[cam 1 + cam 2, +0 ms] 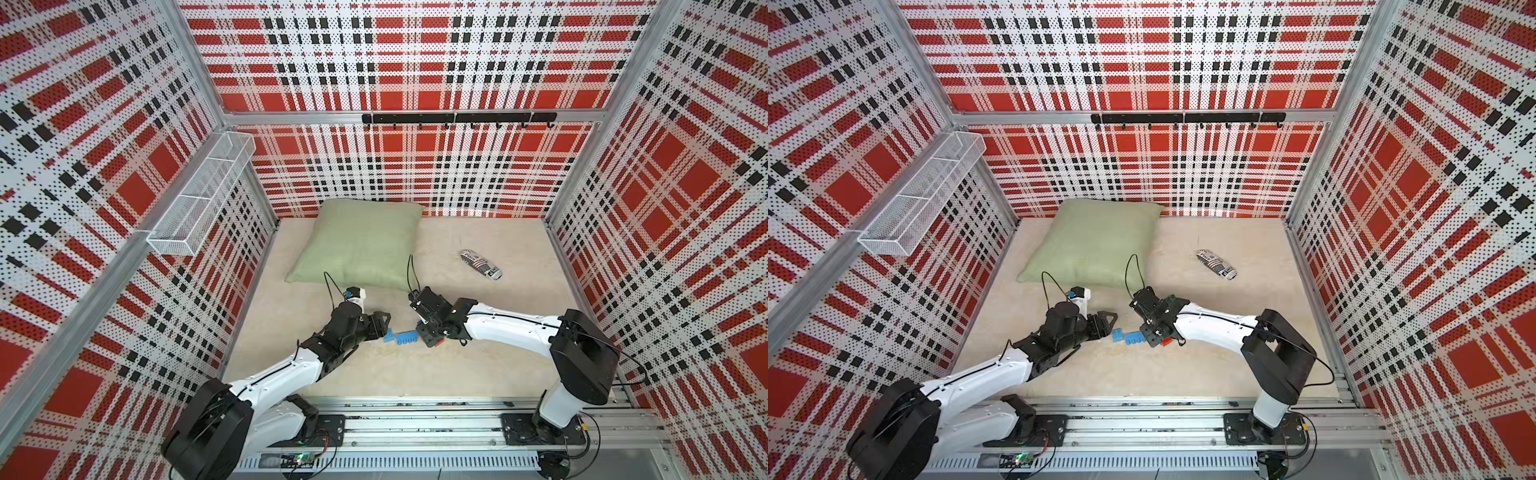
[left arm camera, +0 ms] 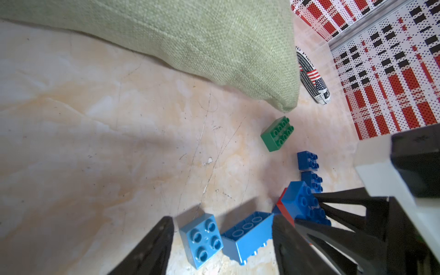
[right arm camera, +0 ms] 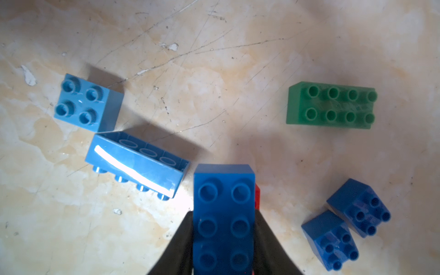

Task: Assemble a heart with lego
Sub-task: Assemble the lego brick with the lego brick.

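On the beige tabletop (image 3: 214, 95), in front of the green pillow (image 2: 166, 35), the left gripper (image 2: 221, 240) stands open. Its jaws straddle a light blue four-stud brick (image 2: 202, 240), studs up, and just beside it a light blue long brick (image 2: 247, 235) tipped on its side, hollow underside showing. The right gripper (image 3: 223, 214) is clamped on a dark blue long brick (image 3: 223, 202), with a red brick (image 3: 257, 195) showing beneath. Near the pillow's corner sits a green eight-stud brick (image 3: 331, 106), with two dark blue four-stud bricks (image 3: 331, 242) (image 3: 359, 209) lying loose close by.
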Tool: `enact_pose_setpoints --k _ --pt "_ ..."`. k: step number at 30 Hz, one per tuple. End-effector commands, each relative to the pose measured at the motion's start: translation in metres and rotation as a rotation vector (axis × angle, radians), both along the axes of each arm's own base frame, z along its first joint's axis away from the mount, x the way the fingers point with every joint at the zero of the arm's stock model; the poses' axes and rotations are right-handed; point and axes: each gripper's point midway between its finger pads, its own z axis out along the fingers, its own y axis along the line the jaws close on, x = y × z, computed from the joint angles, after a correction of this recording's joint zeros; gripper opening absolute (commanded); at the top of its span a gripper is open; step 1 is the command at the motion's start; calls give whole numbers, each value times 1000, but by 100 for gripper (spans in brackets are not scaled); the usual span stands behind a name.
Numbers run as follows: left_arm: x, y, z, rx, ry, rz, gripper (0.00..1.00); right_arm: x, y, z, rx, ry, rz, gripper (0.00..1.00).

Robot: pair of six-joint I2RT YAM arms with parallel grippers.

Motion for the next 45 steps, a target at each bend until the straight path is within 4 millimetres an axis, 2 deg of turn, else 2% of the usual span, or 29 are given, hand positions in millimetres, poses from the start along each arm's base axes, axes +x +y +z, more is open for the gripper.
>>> enact_pose_setpoints --k 1,5,11,16,25,33,35,40,45 --pt "2 0 1 9 -5 6 70 -5 -3 13 -4 5 6 38" --pt "3 1 2 10 -9 12 70 -4 -10 9 -26 8 -18 38" --pt "3 1 1 12 -8 12 70 -5 -9 4 -12 16 -17 38" --pt "4 1 2 10 -10 13 70 3 -2 17 32 1 -19 38" --pt "4 4 5 8 -20 28 70 5 -6 21 28 13 -22 39" --pt "4 5 5 13 -20 29 70 -1 -3 7 62 74 24 38" --pt "5 6 4 17 -16 32 70 1 -9 4 43 73 16 38" --pt "6 6 4 16 -17 32 70 8 -16 10 40 53 -7 38" --pt "7 6 3 21 -14 32 70 6 -17 2 33 71 3 38"
